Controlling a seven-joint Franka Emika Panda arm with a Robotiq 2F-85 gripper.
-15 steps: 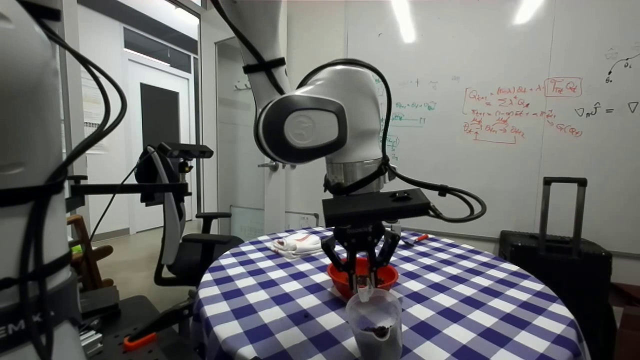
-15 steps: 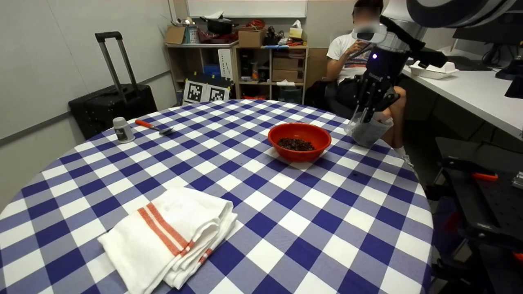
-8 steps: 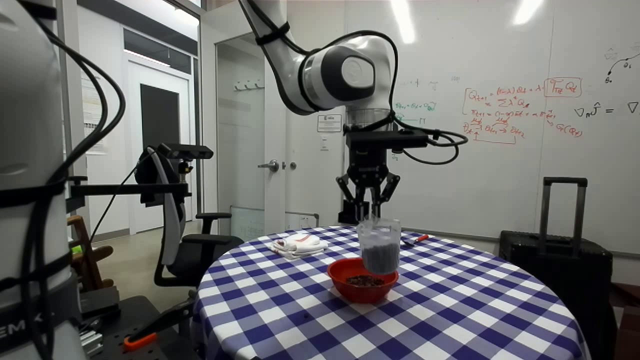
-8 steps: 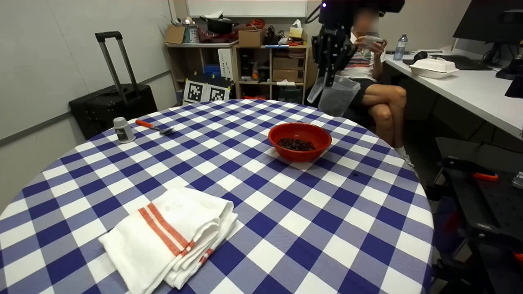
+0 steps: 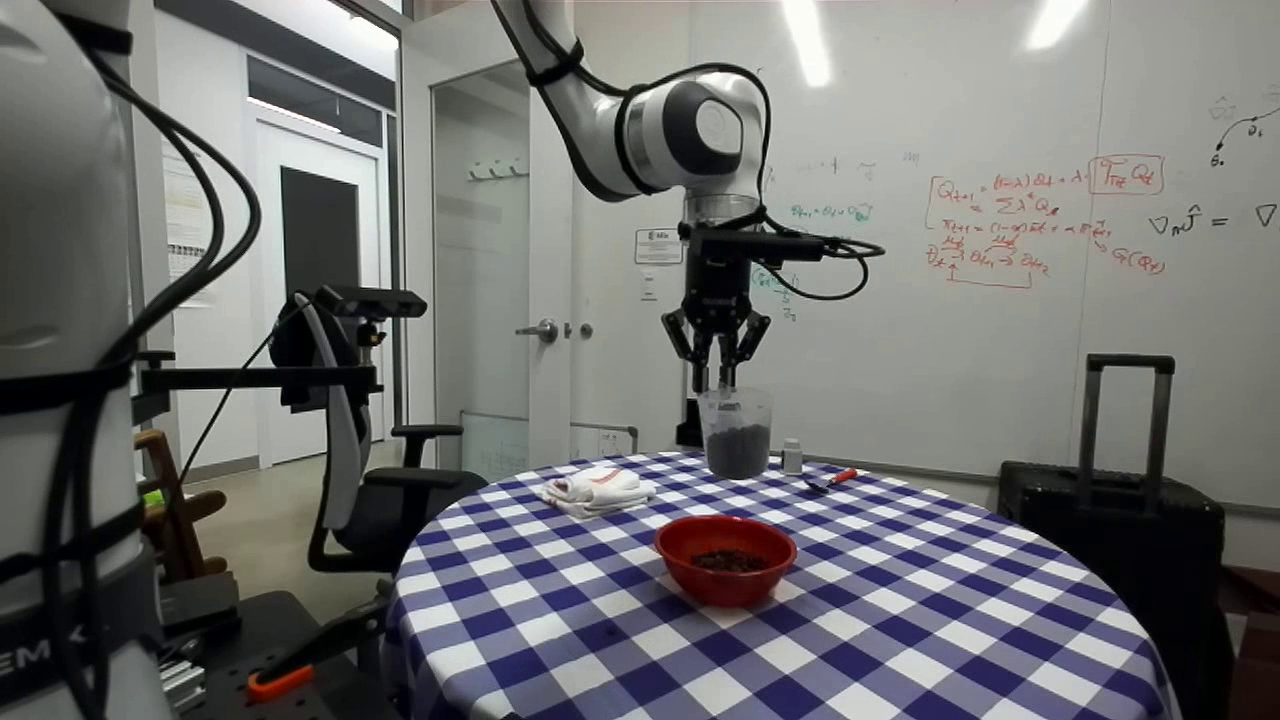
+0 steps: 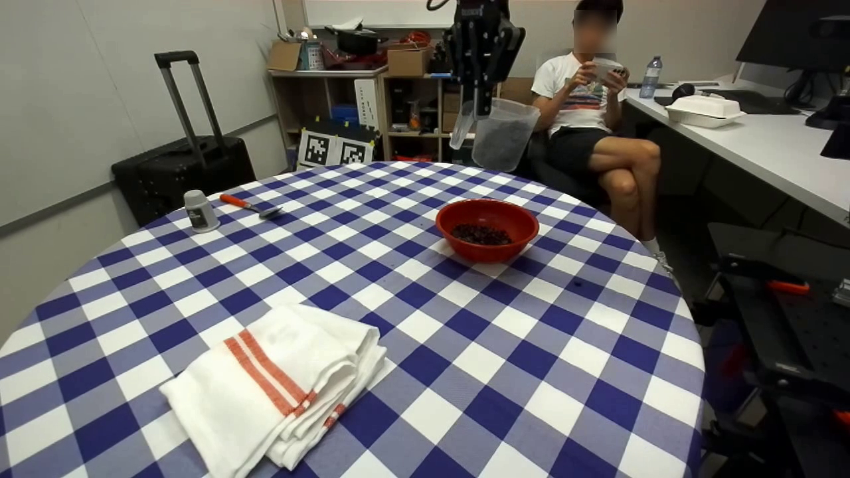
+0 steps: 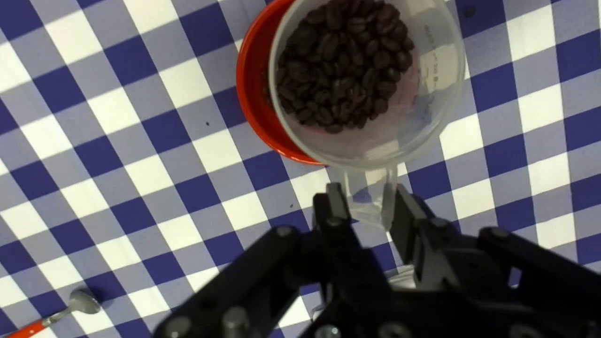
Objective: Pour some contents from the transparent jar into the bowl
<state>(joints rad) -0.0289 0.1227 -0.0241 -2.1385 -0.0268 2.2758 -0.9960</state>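
Note:
The transparent jar (image 5: 736, 435) is a pale see-through jug with a handle and dark beans inside. It hangs in the air beyond the bowl in an exterior view, tilted slightly, and also shows in an exterior view (image 6: 506, 136) and the wrist view (image 7: 375, 148). My gripper (image 5: 714, 385) is shut on its handle, with a finger on each side in the wrist view (image 7: 367, 193). The red bowl (image 5: 722, 588) stands on the table holding dark beans. It also shows in an exterior view (image 6: 488, 253). In the wrist view the jar hides most of the bowl (image 7: 253, 89).
A folded white towel with red stripes (image 6: 279, 382) lies on the checked tablecloth (image 6: 425, 411). A small grey-capped shaker (image 6: 201, 214) stands near a red-handled spoon (image 6: 247, 206), which also shows in the wrist view (image 7: 84, 301). A person (image 6: 578, 99) sits beyond the table.
My gripper has lifted the jar from low beside the bowl, first up, then away toward the table's far side in an exterior view. The jar was more tipped before. The bowl has not moved.

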